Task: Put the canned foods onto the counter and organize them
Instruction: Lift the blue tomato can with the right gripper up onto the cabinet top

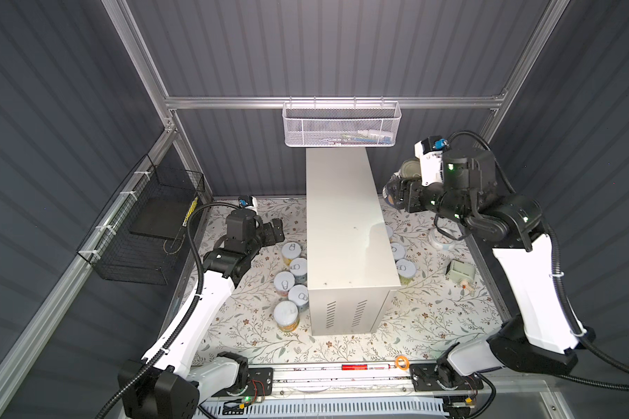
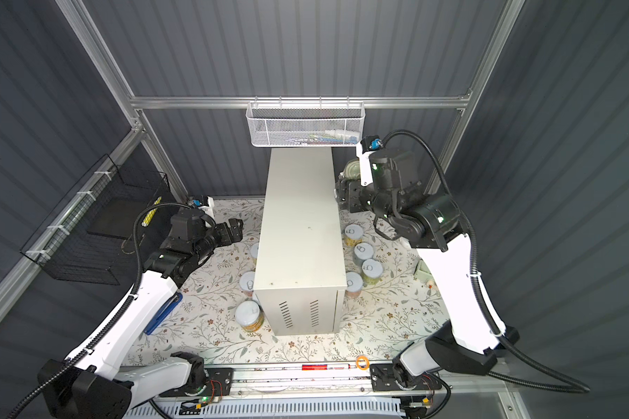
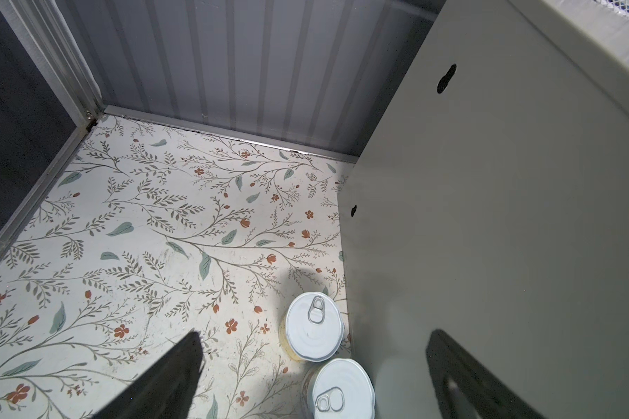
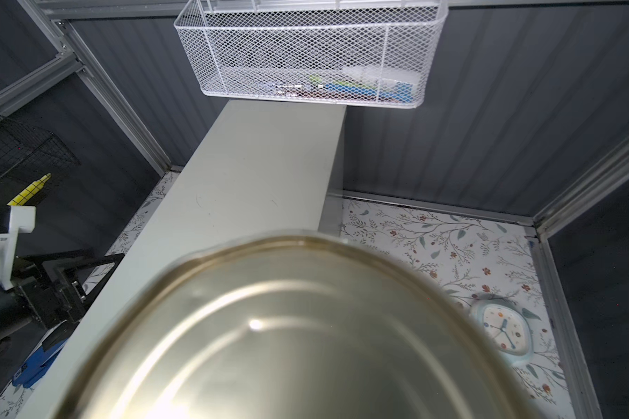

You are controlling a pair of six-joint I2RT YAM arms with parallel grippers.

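I count five cans left of the counter, four right; right gripper pinches a tenth can beside its bare top's far edge; left gripper spread wide.

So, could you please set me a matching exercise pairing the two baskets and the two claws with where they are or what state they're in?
1. white mesh basket
2. black wire basket
3. left claw
4. right claw

A. shut on the dark navy can with a metal end
B. open, holding nothing
C. hung on the left side rail
D. hung on the back rail, over the tall white metal box

Pairs: 1-D, 2-C, 3-B, 4-A.
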